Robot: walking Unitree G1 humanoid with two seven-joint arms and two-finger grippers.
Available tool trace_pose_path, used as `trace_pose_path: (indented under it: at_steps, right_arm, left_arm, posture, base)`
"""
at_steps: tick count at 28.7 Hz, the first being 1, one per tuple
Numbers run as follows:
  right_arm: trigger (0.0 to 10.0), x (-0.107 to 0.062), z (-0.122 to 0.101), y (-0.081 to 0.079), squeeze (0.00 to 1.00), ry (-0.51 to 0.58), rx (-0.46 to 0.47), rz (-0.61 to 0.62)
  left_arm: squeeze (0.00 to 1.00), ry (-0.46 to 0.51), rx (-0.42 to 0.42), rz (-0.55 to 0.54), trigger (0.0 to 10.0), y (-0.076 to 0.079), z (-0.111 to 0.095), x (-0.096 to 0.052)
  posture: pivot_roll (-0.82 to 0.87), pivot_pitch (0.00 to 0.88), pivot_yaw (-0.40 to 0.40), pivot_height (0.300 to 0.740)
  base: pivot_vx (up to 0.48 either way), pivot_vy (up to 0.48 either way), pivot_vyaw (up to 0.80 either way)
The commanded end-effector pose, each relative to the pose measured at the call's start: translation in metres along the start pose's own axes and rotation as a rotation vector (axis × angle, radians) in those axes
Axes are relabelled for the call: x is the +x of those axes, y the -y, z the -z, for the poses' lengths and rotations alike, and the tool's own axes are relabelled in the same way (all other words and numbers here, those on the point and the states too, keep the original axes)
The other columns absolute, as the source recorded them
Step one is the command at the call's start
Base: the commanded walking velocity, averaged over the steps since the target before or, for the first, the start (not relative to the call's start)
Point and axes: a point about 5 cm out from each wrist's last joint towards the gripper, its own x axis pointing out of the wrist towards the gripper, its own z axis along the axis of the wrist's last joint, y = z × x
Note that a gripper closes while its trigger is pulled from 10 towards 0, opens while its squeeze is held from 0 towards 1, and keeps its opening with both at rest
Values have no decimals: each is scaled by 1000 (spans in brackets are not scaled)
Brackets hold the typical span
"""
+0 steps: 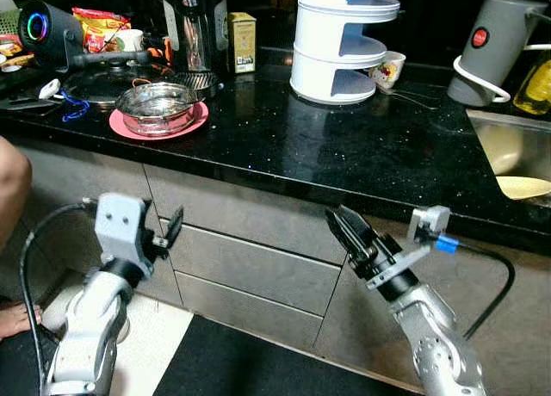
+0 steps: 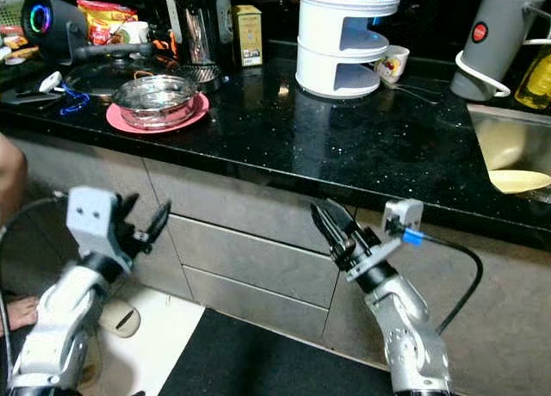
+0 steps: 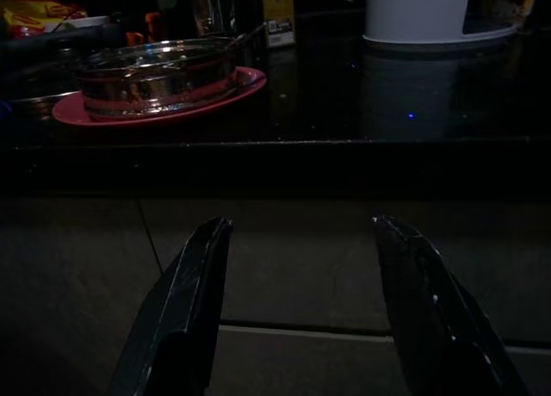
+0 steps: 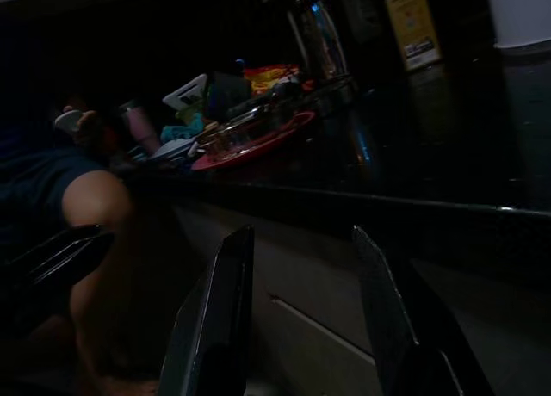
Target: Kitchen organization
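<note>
Task looks barely started: nothing held, worktop still cluttered. Left gripper, lower left of frame, fingers spread, below the worktop edge facing the drawer fronts. Steel bowl on pink plate sits upper left, well above and apart from it. Right gripper, lower centre-right, fingers slightly spread, empty, also below the edge.

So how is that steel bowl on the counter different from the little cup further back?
The steel bowl is wide, shallow and shiny metal, while the cup is small, taller for its width, and white with a printed pattern. The steel bowl rests on a pink plate near the counter's front edge; the cup stands directly on the black counter behind the white tiered stand. Both stand upright, and neither hand touches them.
</note>
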Motion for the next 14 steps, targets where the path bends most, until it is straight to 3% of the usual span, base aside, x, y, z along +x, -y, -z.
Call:
trace_pose_path:
  at_steps: [1, 6, 14]
  right_arm:
    - [10000, 8, -2, -7, 0, 0, -3, -40]
    - [10000, 22, -3, -17, 0, -10, -17, -116]
    - [10000, 32, -4, -29, 0, -9, 15, -170]
  left_arm:
    - [0, -16, 2, 6, 10000, 5, 1, 0]
    - [0, -23, 15, 12, 10000, 8, 0, -1]
    - [0, -7, 37, -29, 10000, 5, -6, 2]
  posture:
    - [12, 0, -46, 740]
    - [25, 0, -46, 740]
    - [30, 0, -47, 740]
  base:
    - [0, 0, 0]
    - [0, 0, 0]
    - [255, 0, 0]
